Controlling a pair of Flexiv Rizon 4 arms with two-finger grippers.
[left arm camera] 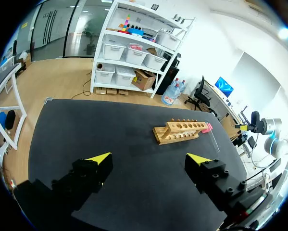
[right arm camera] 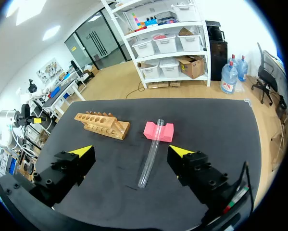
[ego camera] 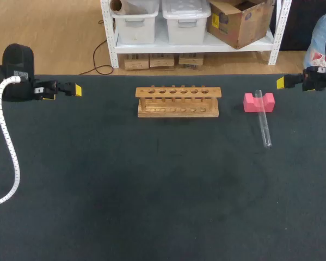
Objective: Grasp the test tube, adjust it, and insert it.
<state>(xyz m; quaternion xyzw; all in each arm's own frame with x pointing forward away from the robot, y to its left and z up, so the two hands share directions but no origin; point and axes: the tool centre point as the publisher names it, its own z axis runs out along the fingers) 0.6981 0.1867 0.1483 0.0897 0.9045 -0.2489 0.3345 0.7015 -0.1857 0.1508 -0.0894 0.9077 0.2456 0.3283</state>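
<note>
A clear glass test tube (ego camera: pixel 263 124) lies on the dark mat, one end resting in the notch of a pink block (ego camera: pixel 259 102). Left of them stands a wooden rack (ego camera: pixel 178 101) with a row of empty holes. My right gripper (ego camera: pixel 282 82) hovers open at the table's far right edge, up and right of the block. In the right wrist view the tube (right arm camera: pixel 151 153) lies ahead between the open fingers, the block (right arm camera: pixel 158 130) and rack (right arm camera: pixel 102 125) beyond. My left gripper (ego camera: pixel 75 89) is open at the far left, well away from the rack (left arm camera: pixel 179 132).
The black mat (ego camera: pixel 152 185) covers the whole table. A white ribbed cable (ego camera: pixel 10 152) hangs from my left arm over the mat's left edge.
</note>
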